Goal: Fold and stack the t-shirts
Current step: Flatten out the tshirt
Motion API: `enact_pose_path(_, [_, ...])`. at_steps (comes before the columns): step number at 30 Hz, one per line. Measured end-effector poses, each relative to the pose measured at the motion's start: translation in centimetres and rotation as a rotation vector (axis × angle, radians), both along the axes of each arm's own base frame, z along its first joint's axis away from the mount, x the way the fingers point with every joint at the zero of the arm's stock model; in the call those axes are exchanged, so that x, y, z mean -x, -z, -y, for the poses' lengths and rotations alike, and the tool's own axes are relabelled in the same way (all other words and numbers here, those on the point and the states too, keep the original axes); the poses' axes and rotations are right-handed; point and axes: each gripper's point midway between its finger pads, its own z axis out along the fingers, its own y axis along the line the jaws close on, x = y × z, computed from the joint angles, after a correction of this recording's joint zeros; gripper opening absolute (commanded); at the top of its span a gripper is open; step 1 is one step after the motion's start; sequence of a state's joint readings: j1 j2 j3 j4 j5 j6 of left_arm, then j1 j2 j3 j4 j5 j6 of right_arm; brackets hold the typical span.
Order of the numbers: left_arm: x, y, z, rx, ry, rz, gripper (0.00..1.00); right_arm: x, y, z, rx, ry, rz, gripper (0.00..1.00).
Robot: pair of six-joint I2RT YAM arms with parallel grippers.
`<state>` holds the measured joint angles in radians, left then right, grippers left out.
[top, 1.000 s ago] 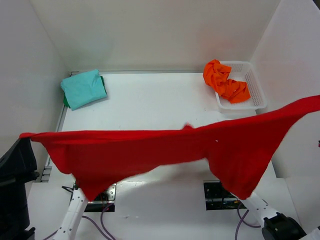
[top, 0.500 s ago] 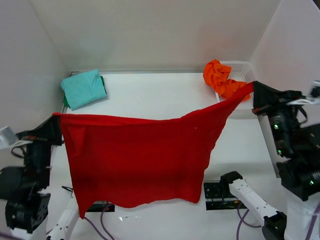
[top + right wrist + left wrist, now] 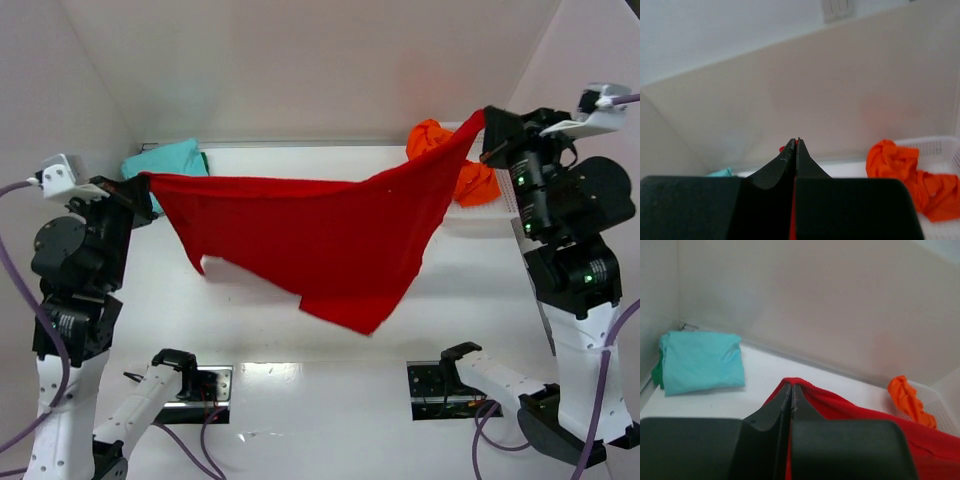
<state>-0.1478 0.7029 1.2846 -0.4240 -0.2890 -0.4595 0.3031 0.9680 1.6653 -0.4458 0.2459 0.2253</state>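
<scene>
Top external view, white table (image 3: 470, 290), plain white walls (image 3: 300, 70), left pincer (image 3: 148, 179) and right pincer (image 3: 484, 113) clamped on red t-shirt (image 3: 320, 240)

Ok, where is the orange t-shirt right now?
In the top view the orange t-shirt sits at the far right of the table, bunched in the white basket, just behind the red t-shirt corner pinched by the right claw.

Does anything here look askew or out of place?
The red t-shirt hangs lopsided in the air between the left end effector and right end effector, its right corner higher and the loose cloth sagging to a point mid-table. The orange t-shirt lies crumpled, spilling over the rim of the white basket. Nothing looks damaged.
</scene>
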Motion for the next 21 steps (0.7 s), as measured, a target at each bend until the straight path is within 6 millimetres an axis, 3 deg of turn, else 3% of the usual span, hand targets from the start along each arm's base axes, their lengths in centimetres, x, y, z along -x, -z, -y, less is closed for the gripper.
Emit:
enact_pose_path(2, [1.0,-1.8,0.1,-0.010,0.013,0.045,0.00,0.7,-2.7,0.2,-0.012,-0.003,0.064,0.00])
enact_pose_path(3, [2.6,-3.4,0.1,-0.011,0.026,0.099,0.00,1.3,-3.8,0.2,-0.016,-0.009,0.093,0.00])
enact_pose_path(4, [3.0,-3.7,0.1,-0.013,0.031,0.110,0.00,2.1,-5.1,0.3,-0.021,-0.018,0.125,0.00])
enact_pose_path(7, [7.2,-5.4,-0.1,-0.014,0.054,0.208,0.00,5.4,-8.9,0.8,-0.039,-0.044,0.233,0.00])
enact_pose_path(9, [11.8,-6.5,-0.5,-0.006,0.069,0.307,0.00,8.8,-10.9,1.4,-0.051,-0.065,0.309,0.00])
enact_pose_path(12, [15.9,-6.9,-0.7,0.011,0.088,0.390,0.00,14.1,-12.6,2.4,-0.070,-0.101,0.409,0.00])
enact_pose_path(13, [17.7,-6.8,-0.9,0.023,0.096,0.422,0.00,17.4,-13.7,3.0,-0.083,-0.120,0.476,0.00])
enact_pose_path(14, [20.2,-6.4,-1.1,0.046,0.105,0.469,0.00,18.4,-14.0,3.2,-0.087,-0.123,0.496,0.00])
enact_pose_path(16, [22.7,-5.5,-1.4,0.067,0.108,0.513,0.00,22.5,-15.0,4.1,-0.103,-0.144,0.583,0.00])
enact_pose_path(18, [23.8,-4.7,-1.6,0.085,0.111,0.522,0.00,24.9,-15.5,4.5,-0.111,-0.159,0.637,0.00])
enact_pose_path(21, [23.1,-4.0,-1.7,0.102,0.113,0.491,0.00,24.8,-15.3,4.2,-0.104,-0.170,0.635,0.00])
